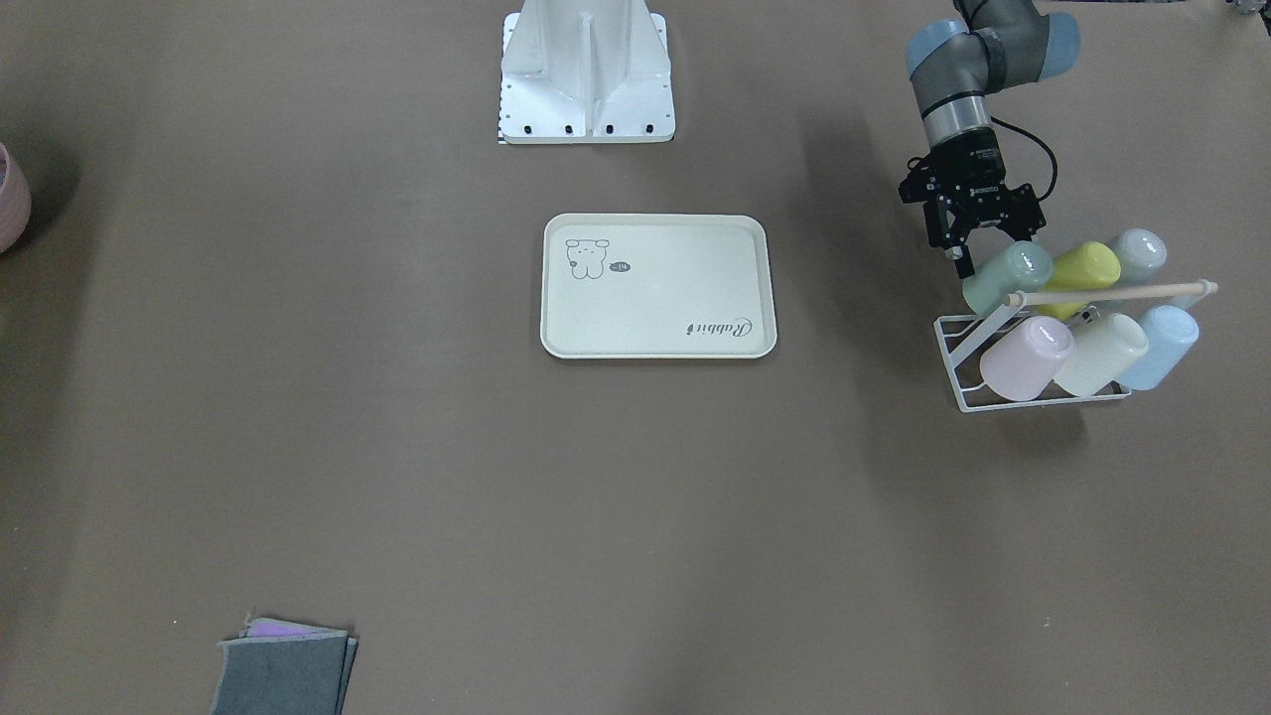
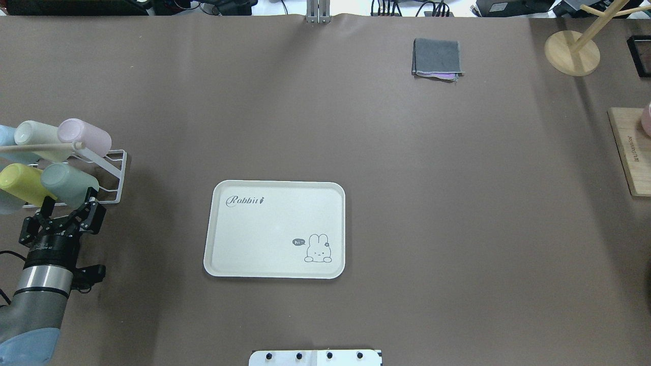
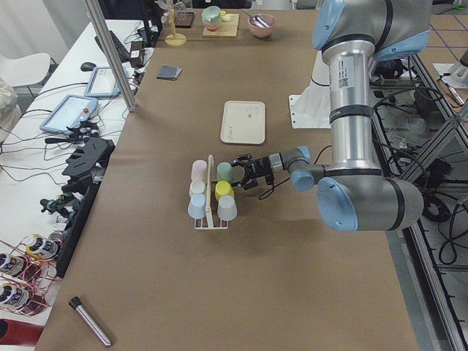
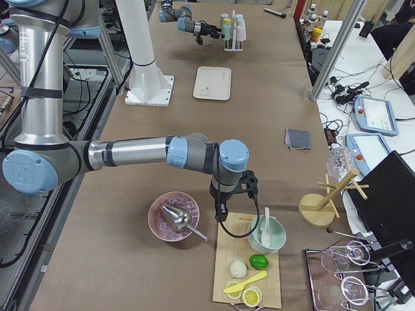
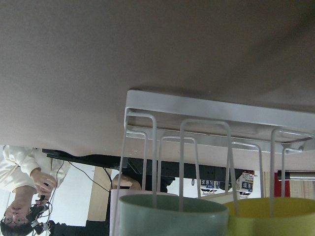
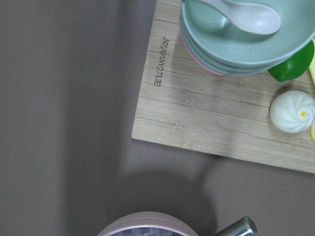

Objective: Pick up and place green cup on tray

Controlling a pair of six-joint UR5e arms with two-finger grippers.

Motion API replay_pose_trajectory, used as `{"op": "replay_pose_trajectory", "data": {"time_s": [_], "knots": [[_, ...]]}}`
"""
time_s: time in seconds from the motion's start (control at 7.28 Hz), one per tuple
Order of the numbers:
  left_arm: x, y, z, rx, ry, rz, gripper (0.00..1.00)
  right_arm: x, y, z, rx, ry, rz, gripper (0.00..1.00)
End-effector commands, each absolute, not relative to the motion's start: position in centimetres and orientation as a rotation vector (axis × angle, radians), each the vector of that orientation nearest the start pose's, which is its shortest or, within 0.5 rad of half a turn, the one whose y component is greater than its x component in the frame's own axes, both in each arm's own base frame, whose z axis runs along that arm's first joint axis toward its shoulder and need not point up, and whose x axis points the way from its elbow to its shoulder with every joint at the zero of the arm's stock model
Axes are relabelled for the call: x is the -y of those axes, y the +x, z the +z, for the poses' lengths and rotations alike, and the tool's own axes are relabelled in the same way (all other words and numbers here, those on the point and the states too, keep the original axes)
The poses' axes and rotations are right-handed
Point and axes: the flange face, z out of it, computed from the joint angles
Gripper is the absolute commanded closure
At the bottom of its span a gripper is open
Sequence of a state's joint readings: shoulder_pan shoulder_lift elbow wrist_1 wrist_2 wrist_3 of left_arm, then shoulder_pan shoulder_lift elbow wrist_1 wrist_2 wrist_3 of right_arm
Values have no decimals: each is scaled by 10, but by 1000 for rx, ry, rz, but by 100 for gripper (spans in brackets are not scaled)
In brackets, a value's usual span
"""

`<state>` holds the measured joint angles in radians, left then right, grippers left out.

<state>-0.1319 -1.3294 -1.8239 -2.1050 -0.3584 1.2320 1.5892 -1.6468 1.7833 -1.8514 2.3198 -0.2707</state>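
Observation:
The green cup [image 1: 1008,276], pale mint, stands upside down on a wire peg at the near-tray end of the white rack [image 1: 968,353]; it also shows in the overhead view [image 2: 68,183] and as a rim at the bottom of the left wrist view [image 5: 172,216]. My left gripper [image 1: 993,250] is open, its fingers spread on either side of the cup's mouth end, right at the cup [image 2: 69,199]. The cream tray [image 1: 657,288] lies empty at mid-table [image 2: 274,229]. My right gripper [image 4: 220,210] hangs far off over a wooden board; it is open.
The rack also holds a yellow-green cup [image 1: 1084,270], a pale grey one [image 1: 1139,253], a pink one [image 1: 1026,357], a cream one [image 1: 1100,355] and a blue one [image 1: 1164,346], under a wooden rod [image 1: 1112,293]. A folded grey cloth [image 2: 437,57] lies far off. The board [image 6: 221,118] carries stacked bowls.

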Motion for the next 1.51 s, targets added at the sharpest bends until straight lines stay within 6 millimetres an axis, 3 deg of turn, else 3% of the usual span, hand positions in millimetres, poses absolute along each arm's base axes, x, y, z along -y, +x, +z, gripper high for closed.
{"op": "replay_pose_trajectory", "data": {"time_s": [0.0,1.37], "knots": [[281,366,547,1363,722,1905,2,438,73,624,766,-43,-178,0],[296,359,544,1383,675,1910,3,433,71,640,798,-87,-145,0]]}}
